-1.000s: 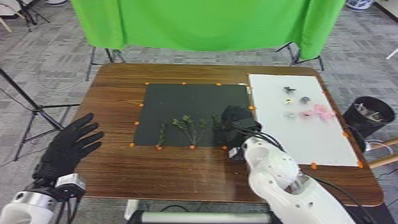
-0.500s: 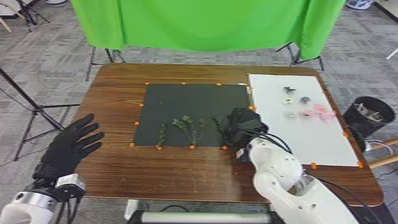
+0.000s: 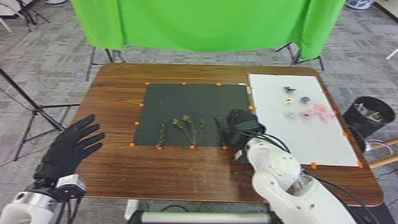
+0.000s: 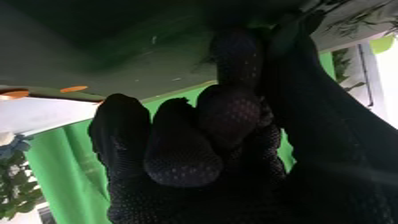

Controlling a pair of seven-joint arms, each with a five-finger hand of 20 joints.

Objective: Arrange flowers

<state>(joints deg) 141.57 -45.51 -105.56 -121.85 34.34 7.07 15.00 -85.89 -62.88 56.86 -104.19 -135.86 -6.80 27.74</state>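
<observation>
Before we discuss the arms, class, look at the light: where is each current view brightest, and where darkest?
Head view: fairly even light, the white sheet bright beside the dark mat; right wrist view: the right hand nearly black, deep shade on the mat near it, the green cloth behind far brighter.

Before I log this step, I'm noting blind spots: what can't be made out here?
- Whether the right hand holds anything: its own glove hides this in the head view; shadow does in the right wrist view.
- The right side of the green sprig beside it: behind the glove, head view.
- Petals of the pink flowers: too small, head view.
- What fills the black bin: too small, head view.
</observation>
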